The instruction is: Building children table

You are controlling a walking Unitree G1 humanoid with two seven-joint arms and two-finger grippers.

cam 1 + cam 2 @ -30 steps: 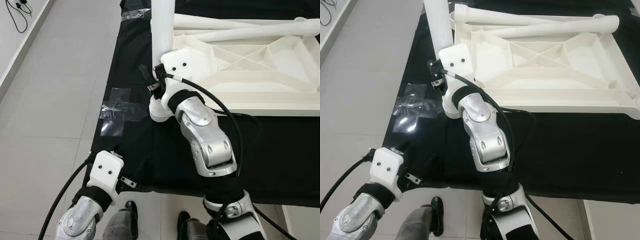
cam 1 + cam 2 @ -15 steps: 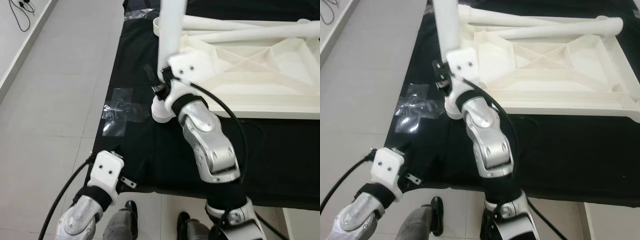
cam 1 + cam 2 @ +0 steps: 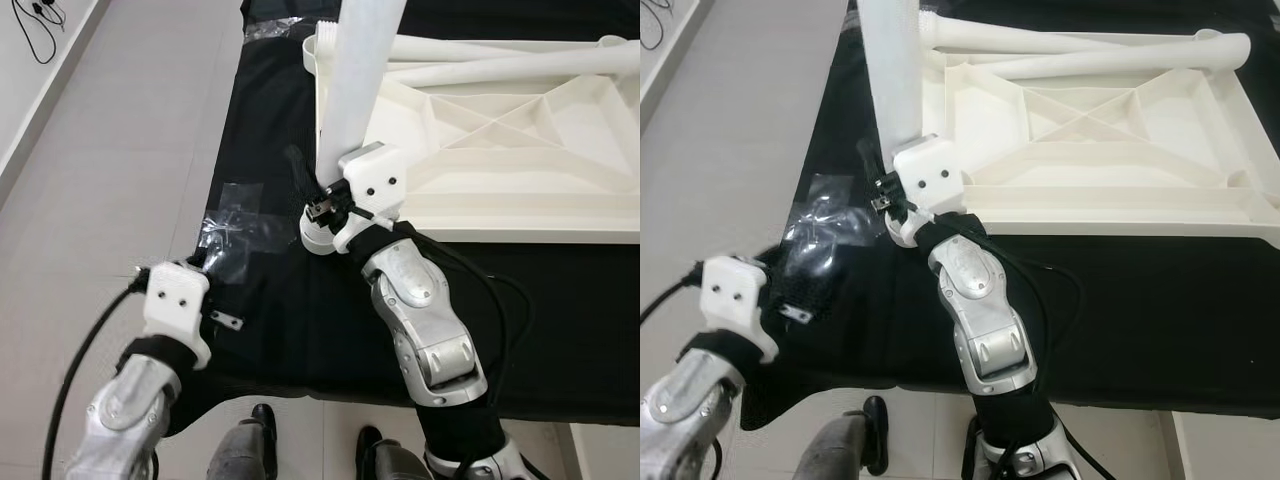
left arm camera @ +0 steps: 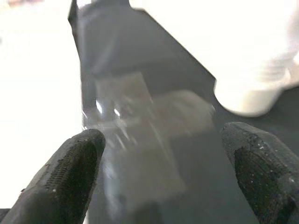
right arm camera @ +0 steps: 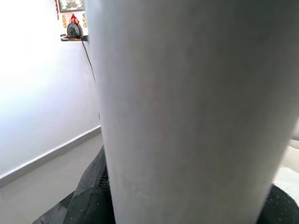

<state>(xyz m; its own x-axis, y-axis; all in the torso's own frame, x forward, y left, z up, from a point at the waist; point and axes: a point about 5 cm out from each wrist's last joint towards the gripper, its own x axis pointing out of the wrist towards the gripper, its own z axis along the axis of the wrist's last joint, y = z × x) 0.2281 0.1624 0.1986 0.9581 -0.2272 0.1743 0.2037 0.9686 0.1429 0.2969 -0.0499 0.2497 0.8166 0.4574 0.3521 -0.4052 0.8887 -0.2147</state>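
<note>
A white table leg (image 3: 352, 90) is held upright-ish by the right gripper (image 3: 322, 203), tilted a bit to the right at its top, with its round foot end (image 3: 318, 236) down close to the black cloth (image 3: 560, 320); whether the foot touches the cloth can't be told. In the right wrist view the leg (image 5: 196, 107) sits clamped between the two black fingers (image 5: 91, 196). The leg is just left of the near left corner of the upturned white tabletop (image 3: 520, 150), which lies on the cloth with its ribbed underside facing up. Two more legs (image 3: 520, 62) are laid across the far side of the tabletop.

The left gripper (image 4: 163, 163) is held low over the near left part of the cloth, fingers (image 4: 74, 172) spread well apart with nothing between them. Right under it a patch of clear tape (image 3: 232, 225) is stuck on the cloth, shiny and crinkled. In the left wrist view the foot end of the leg (image 4: 252, 93) is seen just past the tape.

A grey tiled floor (image 3: 100, 180) is seen to the left, with a black cable (image 3: 40, 25) by the wall at the far left. A person's feet (image 3: 262, 425) are seen at the near edge.
</note>
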